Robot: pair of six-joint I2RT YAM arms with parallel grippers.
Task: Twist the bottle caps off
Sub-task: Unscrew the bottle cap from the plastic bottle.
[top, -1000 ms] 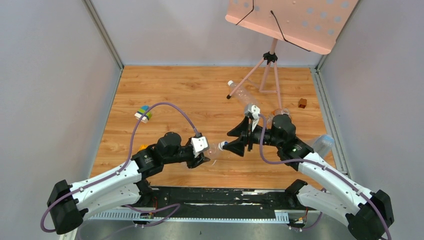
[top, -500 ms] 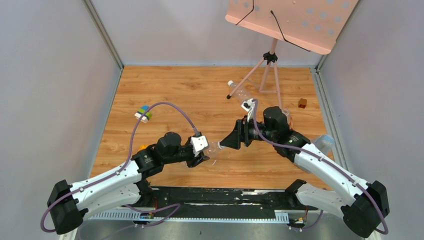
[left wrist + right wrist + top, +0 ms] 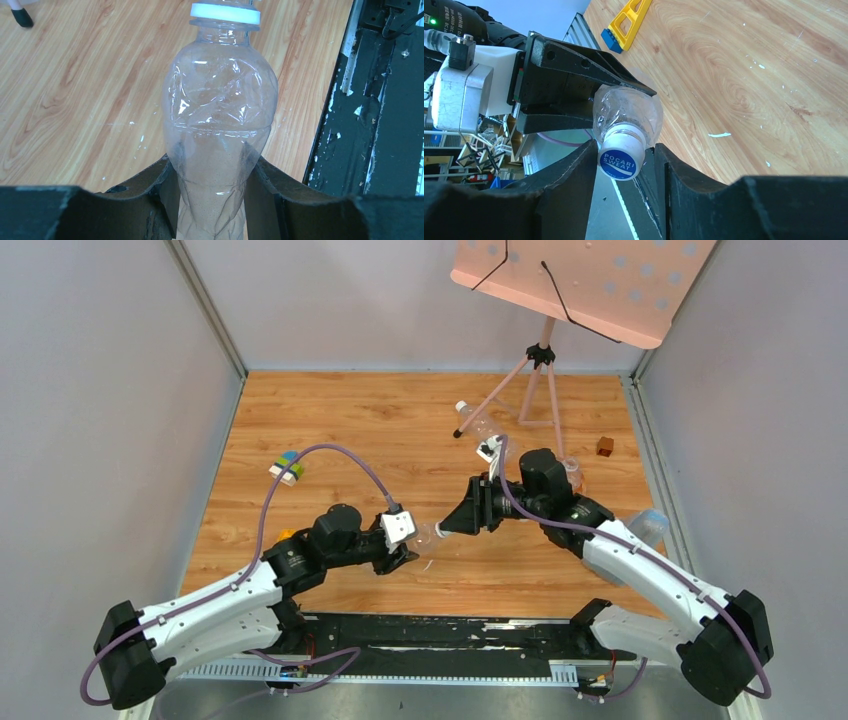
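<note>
Table (image 3: 330,420): wood-grain board filling the middle of the overhead view, with the 2 arms meeting just below its centre.
Held bottle (image 3: 220,125): clear, thin, crumpled plastic, lying level between the 2 grippers in the lower middle of the overhead view, neck pointing to the right of the frame.
Bottle handling: it looks empty, so very light. The dented walls suggest it will buckle and twist under a hard squeeze, so I'd expect a grip on the body to slip round.
Left gripper (image 3: 212,190): drawn in tight on the bottle's lower body, both fingers pressing the plastic inwards at the bottom of the left wrist view.
Right gripper (image 3: 625,150): narrowed round the cap, 1 finger on each side and, as far as I can see, against its rim.
Cap (image 3: 621,152): on the bottle's neck, lower middle of the right wrist view, between the right fingers. It sits against the collar, so I judge it not yet off.
Cap handling: small, stiff and hard, so it should bear a firm pinch. The side wall looks smooth and could slide between flat fingers.
Where to hold: across the cap's short side wall, fingers opposite each other and square to the neck, while the other arm braces the body.
Cap look: round, white sides, blue top face with "POCARI SWEAT" in white letters.
</note>
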